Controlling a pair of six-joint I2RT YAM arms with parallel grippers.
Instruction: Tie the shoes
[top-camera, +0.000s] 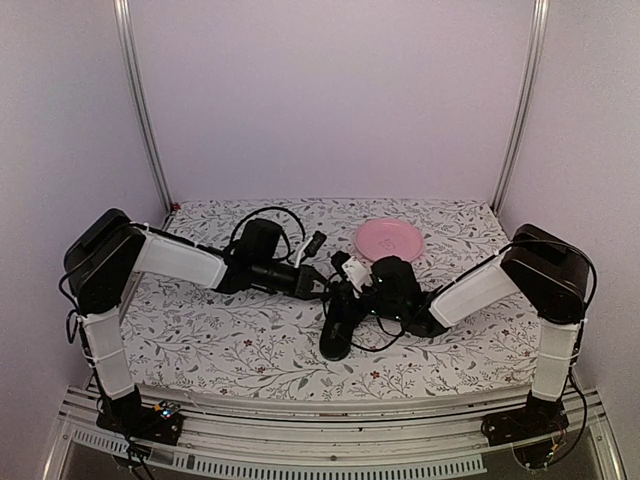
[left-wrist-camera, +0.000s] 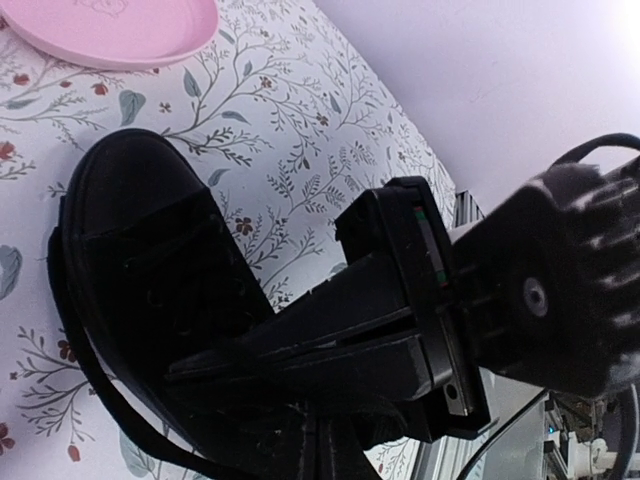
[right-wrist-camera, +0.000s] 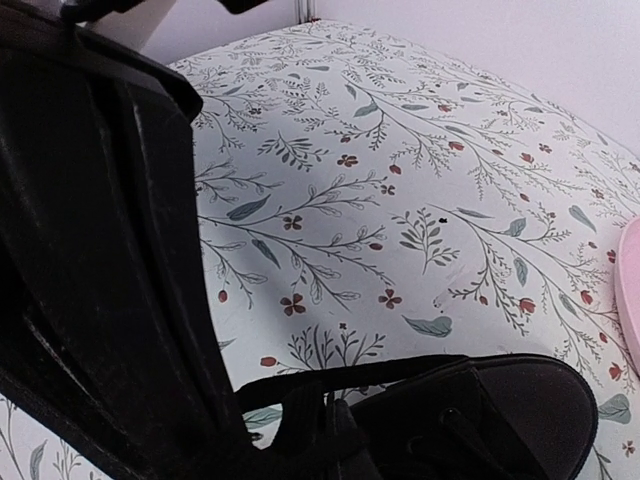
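Roughly near-far shoe (top-camera: 338, 325), toe toward plate (top-camera: 389, 239)

Overhead, the left gripper (top-camera: 322, 284) and right gripper (top-camera: 348, 288) crowded over the shoe (top-camera: 338, 328). Their fingertips were lost among black shapes, and the laces were too thin to trace. The left wrist view cropped the plate (left-wrist-camera: 120, 30) at its top edge, while the right wrist view cut the shoe off at the bottom.

Pink plate (top-camera: 389, 239) on floral tablecloth (top-camera: 240, 345), toward far right; white walls (top-camera: 330, 90).
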